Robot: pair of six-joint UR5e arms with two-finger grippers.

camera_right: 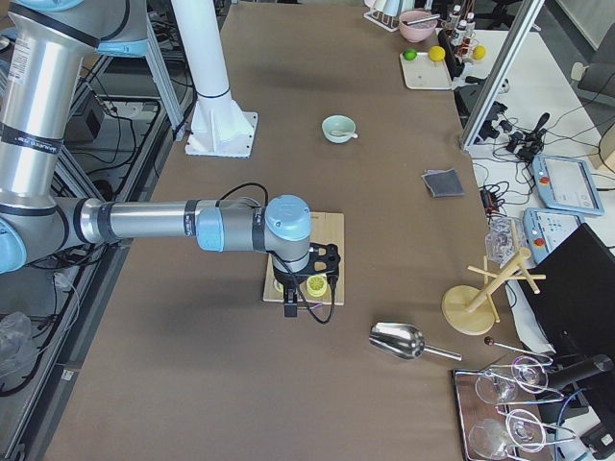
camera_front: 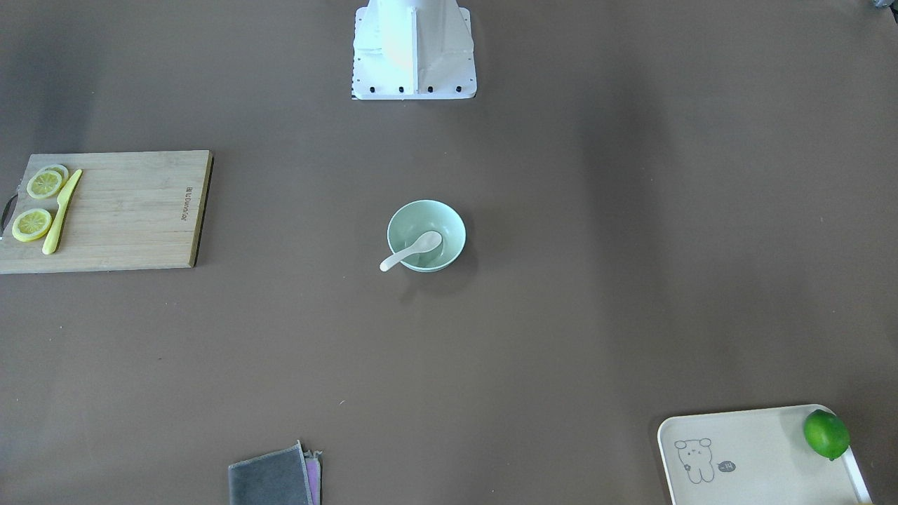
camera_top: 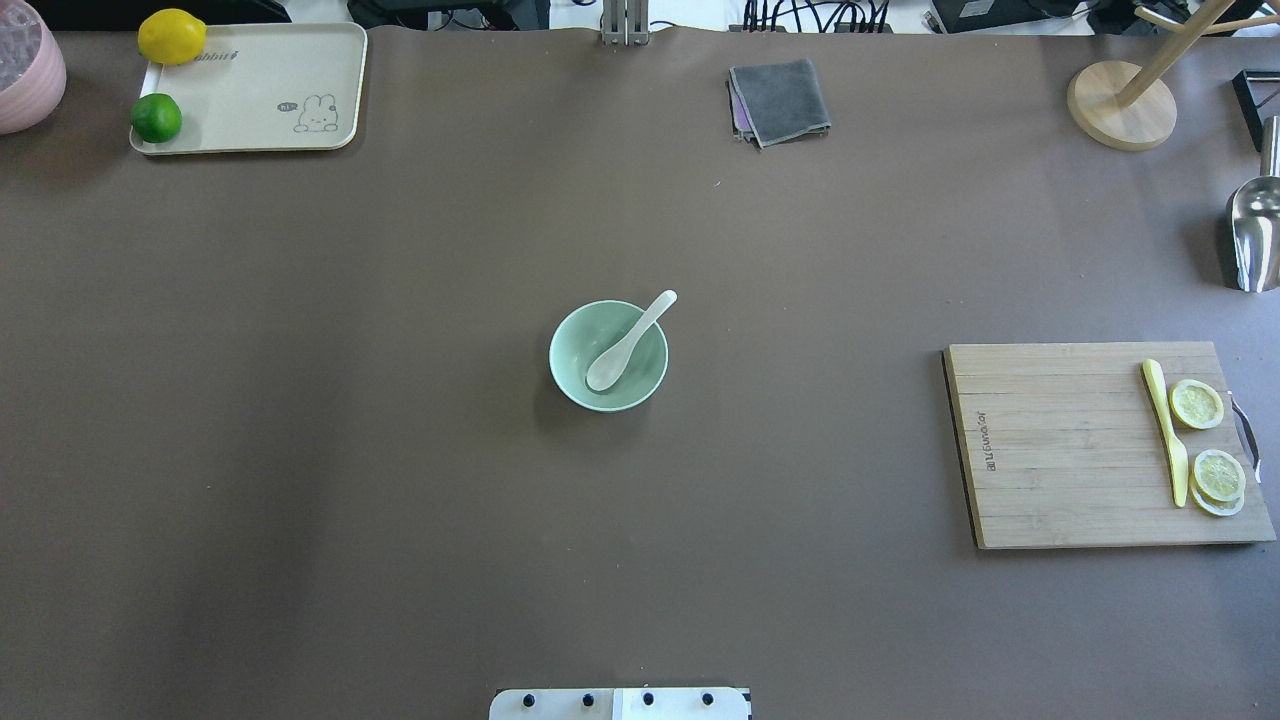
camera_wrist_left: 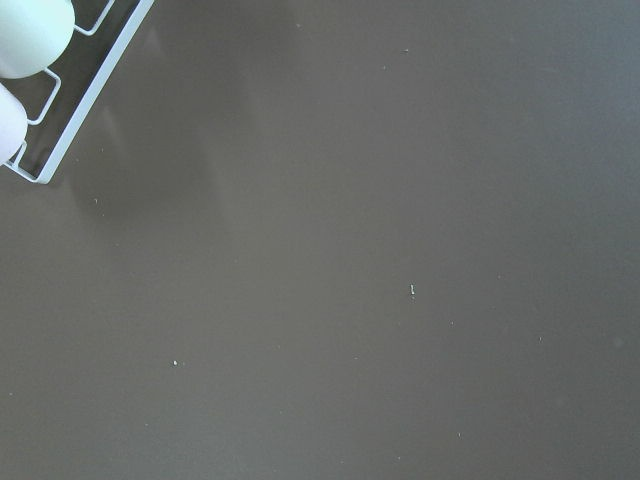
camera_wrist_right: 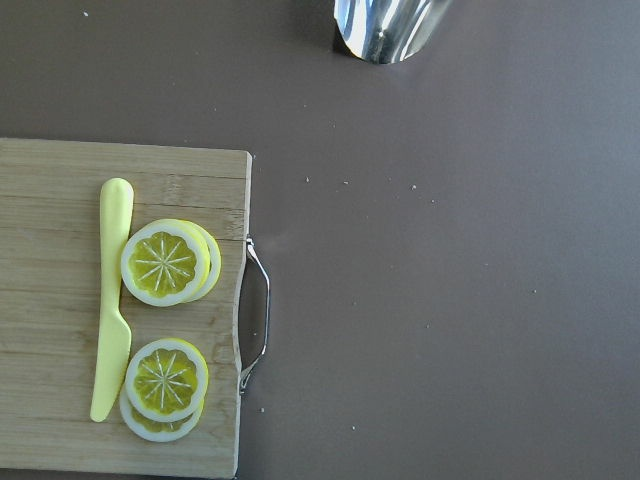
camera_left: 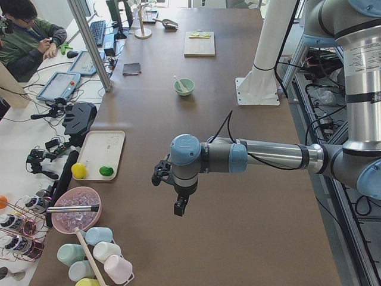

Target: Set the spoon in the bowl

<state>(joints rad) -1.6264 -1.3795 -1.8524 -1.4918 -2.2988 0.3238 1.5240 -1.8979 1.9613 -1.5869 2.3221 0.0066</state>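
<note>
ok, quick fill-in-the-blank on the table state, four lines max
1. The spoon has its scoop resting ____ the bowl.
2. Its handle pokes out over the bowl's ____.
3. The yellow knife lies on the wooden ____ beside lemon slices.
4. On the cream tray a green ____ sits near a lemon.
Missing words: inside; rim; cutting board; lime.
</note>
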